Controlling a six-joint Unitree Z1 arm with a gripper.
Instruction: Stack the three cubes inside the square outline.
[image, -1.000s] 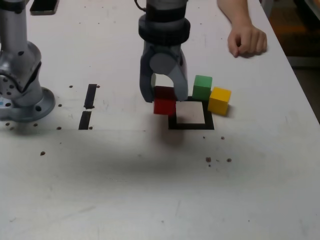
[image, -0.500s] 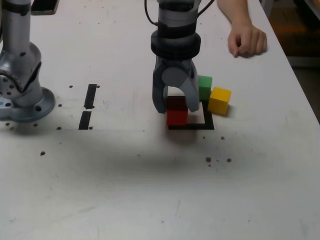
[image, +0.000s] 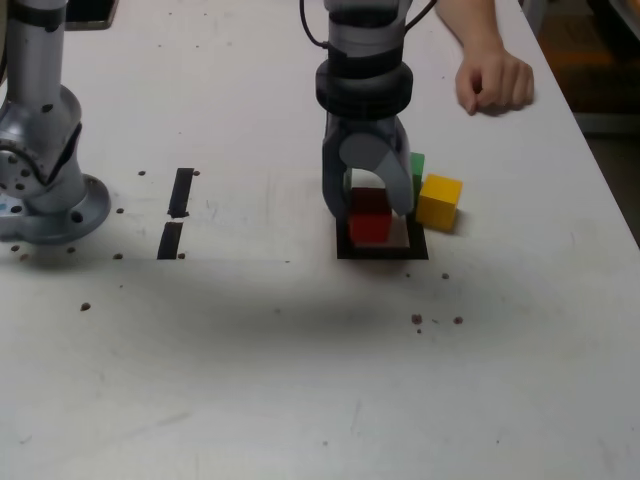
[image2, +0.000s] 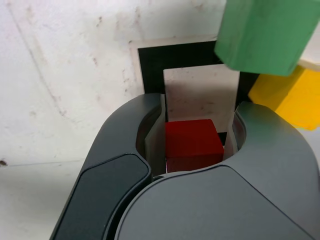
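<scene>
My gripper (image: 368, 215) is shut on the red cube (image: 369, 224), which sits over the white inside of the square outline (image: 382, 251); whether it rests on the table I cannot tell. The wrist view shows the red cube (image2: 193, 144) pinched between both fingers (image2: 155, 145), with the square outline (image2: 150, 67) beneath. The green cube (image: 416, 164) stands just behind the outline, half hidden by my fingers, and appears large in the wrist view (image2: 265, 35). The yellow cube (image: 439, 201) sits at the outline's far corner on the exterior view's right, also seen from the wrist (image2: 290, 97).
A person's hand (image: 494, 80) rests on the table behind the cubes. My arm's base (image: 45, 190) stands at the exterior view's left, with two short black tape strips (image: 175, 212) near it. Small dark crumbs (image: 436, 320) dot the white table.
My gripper has carried the red cube to the exterior view's right, from beside the outline's left border to over its inside. The green cube is now more hidden.
</scene>
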